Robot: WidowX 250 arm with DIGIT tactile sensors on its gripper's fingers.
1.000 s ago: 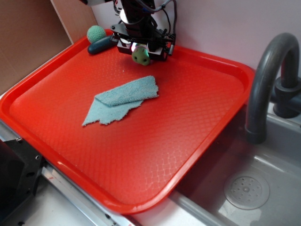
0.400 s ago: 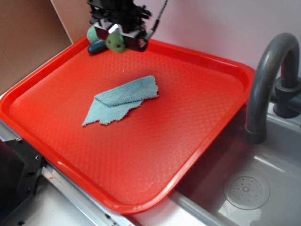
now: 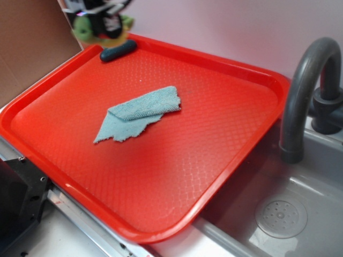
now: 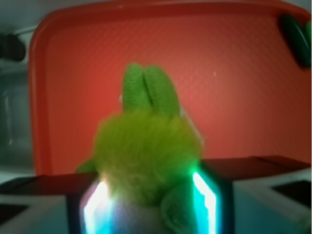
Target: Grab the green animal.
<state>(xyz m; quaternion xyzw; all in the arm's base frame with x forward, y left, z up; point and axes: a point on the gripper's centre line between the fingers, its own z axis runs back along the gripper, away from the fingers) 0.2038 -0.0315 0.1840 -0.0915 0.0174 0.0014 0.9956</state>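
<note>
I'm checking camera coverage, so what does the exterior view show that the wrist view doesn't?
Only the exterior view shows the blue cloth lying on the tray and the grey faucet over the sink on the right. Only the wrist view shows close up that the green animal sits clamped between the gripper fingers. Both show the red tray, the dark blue oblong object at its far edge, and the green animal held above the tray.

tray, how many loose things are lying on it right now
3: a blue cloth mid-tray, a dark oblong object and a green ball at the far rim. The gripper may hide more.
</note>
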